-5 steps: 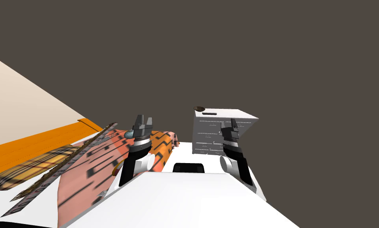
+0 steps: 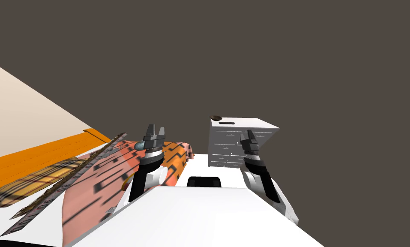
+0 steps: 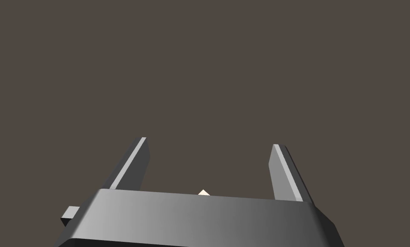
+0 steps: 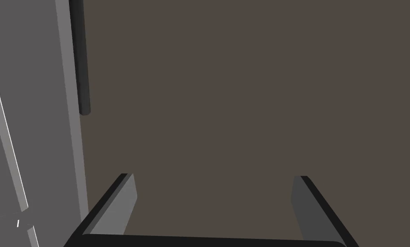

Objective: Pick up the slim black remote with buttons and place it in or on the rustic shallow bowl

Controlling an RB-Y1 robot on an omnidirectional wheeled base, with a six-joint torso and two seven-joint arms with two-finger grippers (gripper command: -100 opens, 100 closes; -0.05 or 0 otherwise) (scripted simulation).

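Observation:
In the head view a slim black remote (image 2: 226, 123) lies on top of a pale grey bedside cabinet (image 2: 231, 148). A small brown shallow bowl (image 2: 216, 117) sits at the cabinet's far left corner, just beyond the remote. My right gripper (image 2: 249, 135) hangs in front of the cabinet's face, below the top, and its fingers stand open (image 4: 213, 176) with nothing between them. My left gripper (image 2: 155, 130) is over the bed's edge to the left, open and holding nothing (image 3: 209, 143).
A bed with an orange side (image 2: 37, 156), a plaid pillow (image 2: 37, 182) and a pink patterned blanket (image 2: 109, 171) lies to the left. Beside my right gripper stands the cabinet's grey face (image 4: 32, 107), with the dark remote on the top. Brown-grey floor surrounds the cabinet.
My right forearm has swung outward to the right, and its gripper has tilted and sunk slightly in front of the cabinet. The left arm has not moved.

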